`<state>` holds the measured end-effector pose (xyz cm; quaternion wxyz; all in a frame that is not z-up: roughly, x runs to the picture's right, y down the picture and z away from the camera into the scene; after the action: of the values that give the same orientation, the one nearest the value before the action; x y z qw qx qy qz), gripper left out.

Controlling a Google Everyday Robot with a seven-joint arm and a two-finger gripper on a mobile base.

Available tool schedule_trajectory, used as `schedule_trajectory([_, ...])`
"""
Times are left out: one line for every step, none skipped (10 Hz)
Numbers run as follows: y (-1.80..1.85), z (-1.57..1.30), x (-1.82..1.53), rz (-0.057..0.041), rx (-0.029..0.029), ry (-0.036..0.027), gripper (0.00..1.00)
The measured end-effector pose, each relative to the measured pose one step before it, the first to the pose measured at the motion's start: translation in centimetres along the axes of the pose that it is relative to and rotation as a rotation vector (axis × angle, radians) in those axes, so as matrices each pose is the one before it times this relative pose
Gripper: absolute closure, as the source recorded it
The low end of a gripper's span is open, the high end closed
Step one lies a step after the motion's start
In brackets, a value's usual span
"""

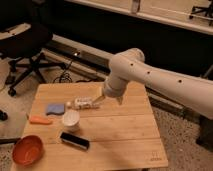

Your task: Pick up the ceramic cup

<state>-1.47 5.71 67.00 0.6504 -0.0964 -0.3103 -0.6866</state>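
The ceramic cup (71, 120) is a small plain white cup standing upright on the wooden table (125, 135), left of centre. My white arm reaches in from the right, and the gripper (101, 99) hangs above the table to the right of the cup, well higher than a white labelled bottle (85, 103) that lies on its side. The gripper is apart from the cup, up and to its right.
An orange bowl (27, 150) sits at the front left corner. A black rectangular object (74, 141) lies in front of the cup. A blue sponge (54, 108) and an orange item (40, 120) lie to the left. An office chair (27, 45) stands behind.
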Motion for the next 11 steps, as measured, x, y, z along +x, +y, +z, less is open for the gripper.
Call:
schedule_trajectory([-1.570, 0.226, 0.039, -0.05209, -0.02161, 0.01332, 0.20])
schedule_trajectory([-2.067, 0.596, 0.588, -0.04601, -0.03382, 0.01416, 0.20])
schedule_trajectory([-1.717, 0.852, 0.900, -0.03063, -0.03360, 0.01017, 0.20])
schedule_trajectory([-1.502, 0.617, 0.813, -0.02203, -0.01986, 0.00722, 0.20])
schedule_trajectory([-1.436, 1.100, 0.765, -0.01816, -0.02074, -0.00176, 0.20])
schedule_trajectory([-1.591, 1.427, 0.895, -0.01824, -0.01901, -0.00494, 0.20])
schedule_trajectory([-0.748, 1.093, 0.423, -0.00851, -0.01319, -0.00861, 0.20])
schedule_trajectory([-0.488, 1.339, 0.344, -0.00486, -0.01579, -0.01286, 0.20])
schedule_trajectory([-0.298, 1.968, 0.219, -0.00096, -0.01861, -0.02334, 0.20])
schedule_trajectory([0.034, 1.885, 0.085, 0.00380, -0.01548, -0.02562, 0.20])
schedule_trajectory([0.214, 1.636, 0.101, 0.00546, -0.01049, -0.02280, 0.20])
